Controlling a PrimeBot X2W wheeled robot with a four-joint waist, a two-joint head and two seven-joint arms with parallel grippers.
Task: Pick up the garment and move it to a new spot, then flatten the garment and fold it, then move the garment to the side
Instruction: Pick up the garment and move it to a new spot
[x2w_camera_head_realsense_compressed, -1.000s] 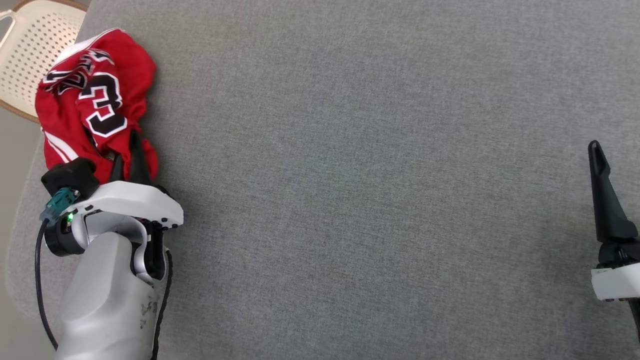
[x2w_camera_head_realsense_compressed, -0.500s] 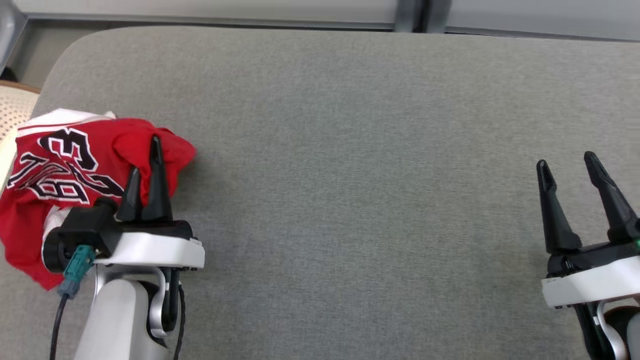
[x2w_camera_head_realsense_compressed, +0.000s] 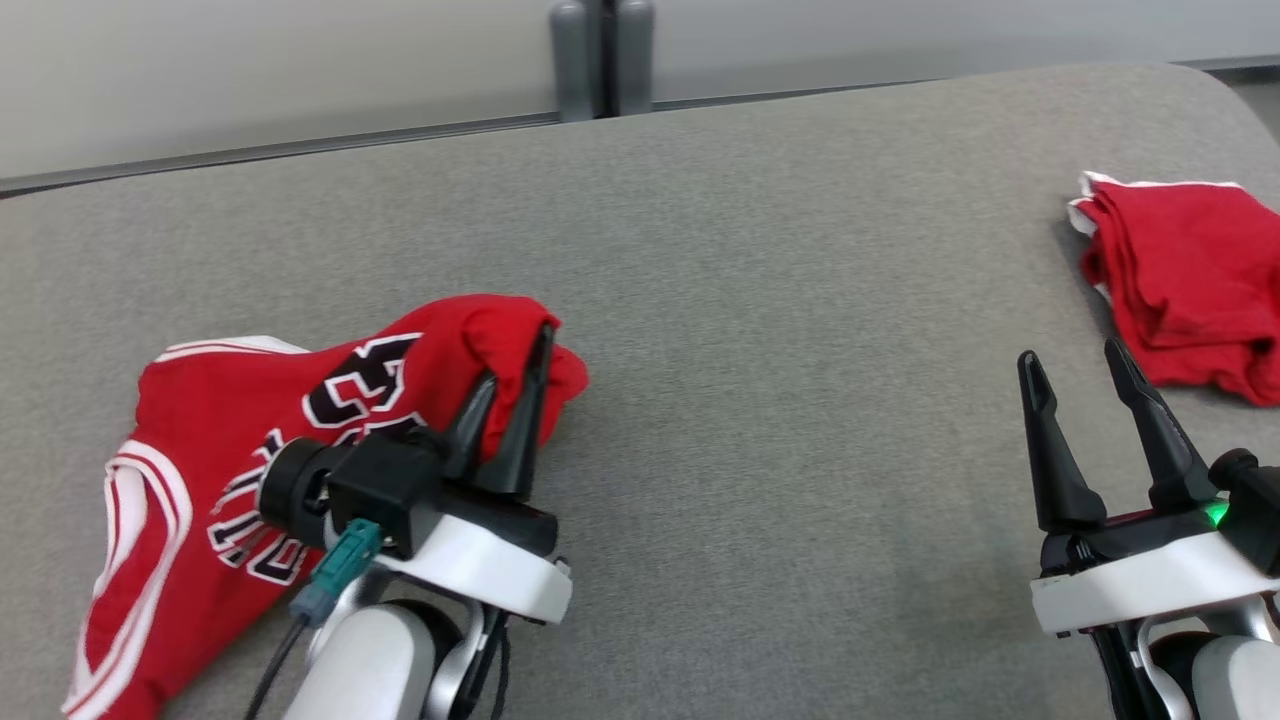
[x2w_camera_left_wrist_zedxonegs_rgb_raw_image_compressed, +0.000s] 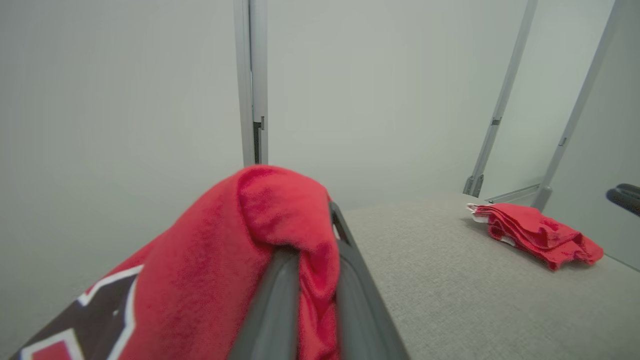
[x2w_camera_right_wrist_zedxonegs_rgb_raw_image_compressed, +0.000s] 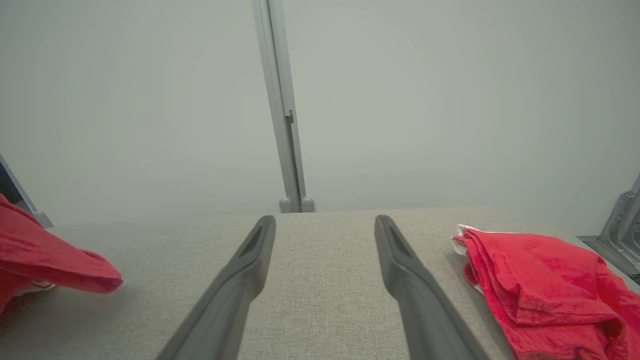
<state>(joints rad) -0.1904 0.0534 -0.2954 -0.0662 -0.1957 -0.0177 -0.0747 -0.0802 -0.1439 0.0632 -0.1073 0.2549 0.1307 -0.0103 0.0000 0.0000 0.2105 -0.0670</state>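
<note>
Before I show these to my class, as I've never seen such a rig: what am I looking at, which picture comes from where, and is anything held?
It is a wheeled robot with two arms, each ending in two long dark jaws. The wide picture comes from a camera on its head, looking down at a grey padded surface. The other two come from wrist cameras that look along each arm's own jaws, which rise from the bottom edge. Two things lie on the surface: a red jersey with black-and-white numbers on the robot's left, and a folded red cloth at the far right. The left jaws are shut on a bunched fold of the jersey; the left wrist picture shows it pinched between them. The right jaws stand open and empty.
</note>
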